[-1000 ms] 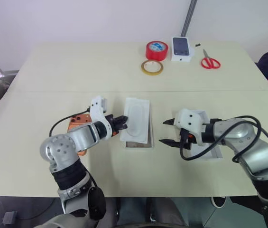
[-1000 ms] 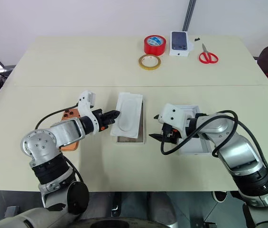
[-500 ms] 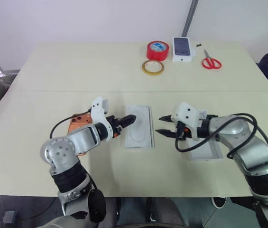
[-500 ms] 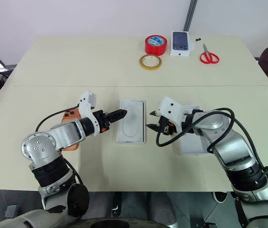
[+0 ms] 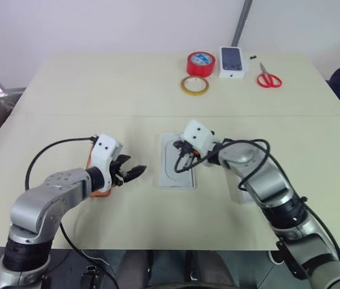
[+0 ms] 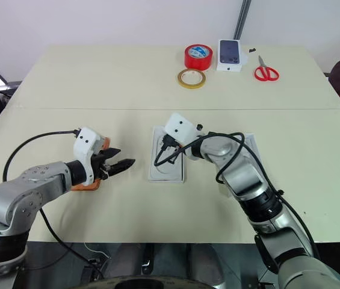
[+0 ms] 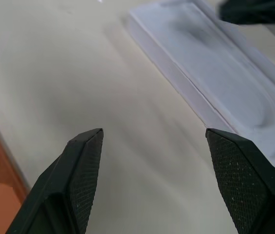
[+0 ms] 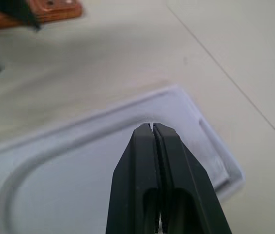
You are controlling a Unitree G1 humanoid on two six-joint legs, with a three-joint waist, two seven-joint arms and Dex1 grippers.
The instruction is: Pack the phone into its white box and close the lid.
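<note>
1. The task looks barely begun. The phone (image 5: 97, 174) lies bare on the table (image 5: 97, 90), partly hidden behind the left gripper (image 5: 135, 172) and just off its 9 o'clock side. It is not in any box.
2. At table centre a flat white moulded insert (image 5: 177, 162) with an oval recess rests on the white box (image 6: 151, 176), so the tray seems blocked until that insert is lifted out.
3. The lid (image 6: 249, 144) lies at about 3 o'clock from the insert, mostly hidden under the right forearm and not yet picked up.
4. The left gripper's fingers stand wide apart and grasp nothing, hovering between phone and insert.
5. The right gripper (image 6: 171, 155) has its fingers pressed together, tips over the insert's far end; the right wrist view shows nothing pinched between them.
6. Against a second ago: the insert was then tilted up with the left fingers pinched at its edge; it now lies flat, and the left arm has drawn back toward 9 o'clock and spread its fingers. The right gripper, spread wide near the lid then, has swung over the insert and closed.
</note>
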